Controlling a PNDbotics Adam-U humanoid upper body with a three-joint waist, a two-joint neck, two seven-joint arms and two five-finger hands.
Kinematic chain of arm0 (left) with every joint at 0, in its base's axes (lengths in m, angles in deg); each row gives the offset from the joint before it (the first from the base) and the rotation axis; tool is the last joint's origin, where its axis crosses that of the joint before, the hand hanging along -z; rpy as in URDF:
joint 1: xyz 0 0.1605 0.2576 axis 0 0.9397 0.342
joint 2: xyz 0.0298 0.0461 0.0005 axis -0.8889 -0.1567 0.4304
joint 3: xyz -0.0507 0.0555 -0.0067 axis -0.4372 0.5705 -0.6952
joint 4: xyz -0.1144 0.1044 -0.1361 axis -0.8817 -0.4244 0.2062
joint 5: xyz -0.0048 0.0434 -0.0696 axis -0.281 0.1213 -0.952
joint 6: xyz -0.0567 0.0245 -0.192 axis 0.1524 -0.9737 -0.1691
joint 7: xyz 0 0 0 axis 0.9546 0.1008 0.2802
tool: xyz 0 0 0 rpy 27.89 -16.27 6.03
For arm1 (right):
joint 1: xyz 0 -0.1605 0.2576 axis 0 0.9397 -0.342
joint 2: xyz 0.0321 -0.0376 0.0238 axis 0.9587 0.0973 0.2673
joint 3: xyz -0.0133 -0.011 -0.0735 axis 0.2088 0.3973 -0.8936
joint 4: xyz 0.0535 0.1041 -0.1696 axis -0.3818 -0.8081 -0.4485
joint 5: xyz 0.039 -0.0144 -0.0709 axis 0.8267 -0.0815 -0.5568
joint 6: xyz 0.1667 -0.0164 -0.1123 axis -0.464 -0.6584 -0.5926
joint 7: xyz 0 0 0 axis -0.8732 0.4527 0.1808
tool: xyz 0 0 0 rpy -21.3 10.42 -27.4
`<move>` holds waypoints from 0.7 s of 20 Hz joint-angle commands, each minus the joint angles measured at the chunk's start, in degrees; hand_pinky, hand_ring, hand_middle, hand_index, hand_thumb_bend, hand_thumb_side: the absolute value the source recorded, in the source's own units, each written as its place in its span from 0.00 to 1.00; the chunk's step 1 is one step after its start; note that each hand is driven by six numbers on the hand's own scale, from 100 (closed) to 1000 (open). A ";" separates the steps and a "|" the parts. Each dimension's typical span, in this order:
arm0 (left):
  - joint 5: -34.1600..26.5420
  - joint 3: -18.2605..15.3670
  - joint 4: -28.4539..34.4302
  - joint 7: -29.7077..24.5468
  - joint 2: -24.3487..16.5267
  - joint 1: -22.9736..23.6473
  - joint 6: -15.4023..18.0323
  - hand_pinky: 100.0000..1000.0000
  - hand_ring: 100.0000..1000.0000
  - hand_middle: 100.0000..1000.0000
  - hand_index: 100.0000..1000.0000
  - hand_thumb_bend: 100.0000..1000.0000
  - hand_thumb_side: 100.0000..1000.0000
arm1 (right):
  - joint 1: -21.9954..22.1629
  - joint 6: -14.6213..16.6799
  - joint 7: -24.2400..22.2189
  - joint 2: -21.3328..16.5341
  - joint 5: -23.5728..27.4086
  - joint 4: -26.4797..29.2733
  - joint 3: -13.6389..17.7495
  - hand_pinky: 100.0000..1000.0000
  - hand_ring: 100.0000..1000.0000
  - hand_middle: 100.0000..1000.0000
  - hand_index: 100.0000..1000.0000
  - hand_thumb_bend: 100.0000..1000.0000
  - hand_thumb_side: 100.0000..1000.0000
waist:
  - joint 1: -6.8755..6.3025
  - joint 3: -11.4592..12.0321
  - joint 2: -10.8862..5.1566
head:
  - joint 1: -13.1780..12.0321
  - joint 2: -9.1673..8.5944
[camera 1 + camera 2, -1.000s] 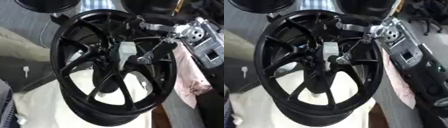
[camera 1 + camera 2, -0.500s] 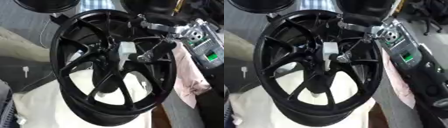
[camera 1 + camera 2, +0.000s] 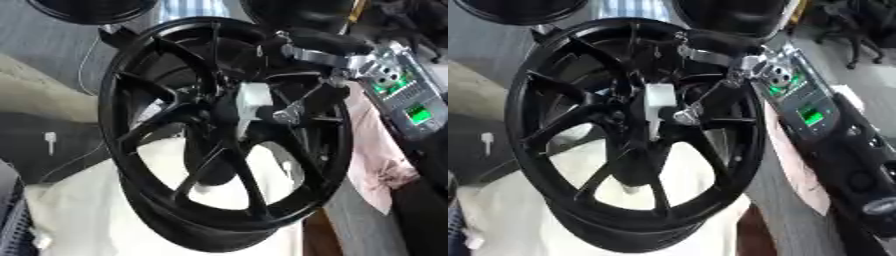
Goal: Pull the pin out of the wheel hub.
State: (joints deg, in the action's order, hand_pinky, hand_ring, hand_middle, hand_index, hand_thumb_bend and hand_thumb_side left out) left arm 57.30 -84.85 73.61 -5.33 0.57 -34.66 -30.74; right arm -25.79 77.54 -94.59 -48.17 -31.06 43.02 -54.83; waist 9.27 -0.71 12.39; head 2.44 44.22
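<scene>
The black wheel (image 3: pixel 223 135) lies flat on a pale cloth (image 3: pixel 79 210), its hub (image 3: pixel 229 116) facing the camera, and the right hand (image 3: pixel 697 107) reaches in from the upper right, over the spokes, to the centre. The white pin (image 3: pixel 252 101) sits at the hub, just off its middle, with the hand's fingertips close against its lower right side — they look curled in on it, though whether they truly pinch it I cannot tell. Against a second ago the pin looks the same and still sits at the hub, though the hand has shifted slightly; my read is the pull is not yet under way. The left hand shows in neither view.

Room is open above the wheel. The spokes lie below the hand and the rim (image 3: pixel 114 95) passes under the forearm, so a free way out is straight toward the camera, along the hub's axis. To the right, past the rim, a pink cloth (image 3: pixel 376 155) hangs and the part with green lights (image 3: pixel 811 112) is my own right forearm.
</scene>
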 commanded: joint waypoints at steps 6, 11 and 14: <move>0.09 -0.25 0.89 -0.21 -1.91 -0.37 0.18 0.22 0.38 0.41 0.57 0.00 0.75 | -0.07 0.77 -0.07 -0.33 -1.77 -0.69 0.89 0.82 0.78 0.57 0.85 0.25 0.11 | -0.56 0.18 -0.52 | 0.23 -0.11; 0.16 -0.27 0.92 -0.24 -1.85 -0.26 0.19 0.22 0.38 0.41 0.57 0.00 0.75 | 0.01 1.12 0.67 -0.31 -2.33 -1.25 1.04 0.84 0.81 0.60 0.85 0.24 0.10 | -0.55 0.19 -0.47 | 0.24 -0.11; 0.17 -0.27 0.93 -0.26 -1.86 -0.26 0.20 0.22 0.38 0.41 0.57 0.00 0.75 | -0.08 1.25 0.77 -0.33 -2.13 -1.40 1.17 0.84 0.82 0.60 0.85 0.23 0.11 | -0.56 0.30 -0.38 | 0.29 -0.11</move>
State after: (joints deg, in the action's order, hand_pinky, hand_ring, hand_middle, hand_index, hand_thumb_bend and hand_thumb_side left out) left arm 57.32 -84.85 73.62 -5.43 0.57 -34.66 -30.64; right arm -25.20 78.74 -94.09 -47.72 -32.98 41.34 -54.53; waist 9.27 -0.37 12.73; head 2.61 44.22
